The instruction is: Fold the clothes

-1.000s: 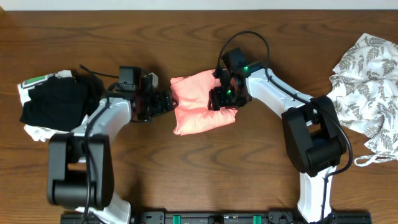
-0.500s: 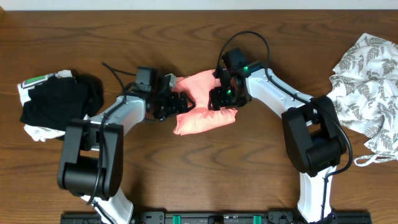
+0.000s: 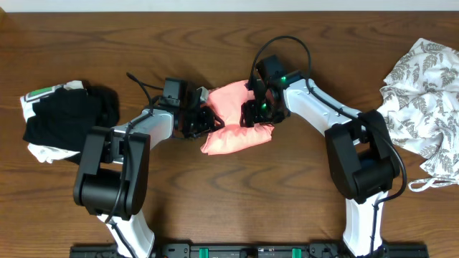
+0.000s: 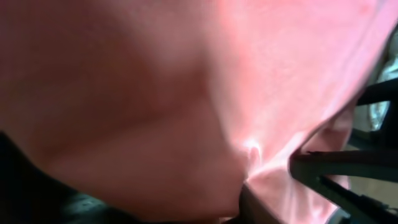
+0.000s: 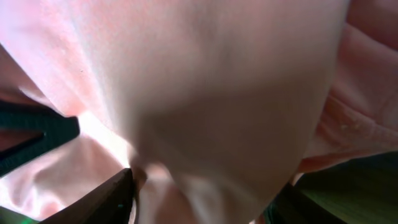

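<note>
The pink shirt (image 3: 233,122) lies bunched at mid-worktop (image 3: 237,193), between both arms. The left pincer (image 3: 208,120) meets its left edge and the right pincer (image 3: 254,113) its right edge. In both wrist views cloth fills the gap between the fingers. I cannot tell whether either pincer is pinching. The black-and-white bundle (image 3: 64,118) lies far left and the leaf-print garment (image 3: 423,100) far right.

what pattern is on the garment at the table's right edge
The garment is white with grey leaves, clearest overhead.
</note>
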### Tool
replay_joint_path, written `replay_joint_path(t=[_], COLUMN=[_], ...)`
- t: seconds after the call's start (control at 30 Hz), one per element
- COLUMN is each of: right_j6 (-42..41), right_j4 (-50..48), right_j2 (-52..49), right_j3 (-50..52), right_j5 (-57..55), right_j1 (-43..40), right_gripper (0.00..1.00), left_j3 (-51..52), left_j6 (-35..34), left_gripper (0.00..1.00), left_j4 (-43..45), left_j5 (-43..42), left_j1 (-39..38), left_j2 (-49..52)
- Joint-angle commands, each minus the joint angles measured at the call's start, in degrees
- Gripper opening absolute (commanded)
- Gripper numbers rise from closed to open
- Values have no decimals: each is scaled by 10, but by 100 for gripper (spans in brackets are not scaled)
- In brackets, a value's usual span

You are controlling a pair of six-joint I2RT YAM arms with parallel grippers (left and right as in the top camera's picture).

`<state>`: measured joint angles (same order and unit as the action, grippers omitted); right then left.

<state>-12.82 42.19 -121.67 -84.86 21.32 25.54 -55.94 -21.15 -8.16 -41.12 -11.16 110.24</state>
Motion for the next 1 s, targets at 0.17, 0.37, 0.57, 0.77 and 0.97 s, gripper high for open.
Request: replay_joint_path(t=[0.17, 0.37, 0.57, 0.77, 0.97], right_j6=[-4, -4, 2, 3, 18], right_j4=[6, 11, 23, 39, 69], right_j2=[-24, 13, 102, 182, 213], right_j3=[16, 1, -7, -7, -7], right_j5=[16, 16, 16, 16, 16], right_j1=[-1, -7, -31, -75, -99], right_gripper=[62, 73, 79, 79, 77], left_j3=[15, 15, 15, 12, 3], left_j6=[5, 5, 8, 16, 38], left_gripper=[6, 6, 6, 6, 6], left_j4=[-3, -6, -41, -57, -71], left_j5=[15, 20, 98, 156, 235], left_j1=[-4, -4, -4, 8, 30], left_j2=[1, -33, -67, -119, -170])
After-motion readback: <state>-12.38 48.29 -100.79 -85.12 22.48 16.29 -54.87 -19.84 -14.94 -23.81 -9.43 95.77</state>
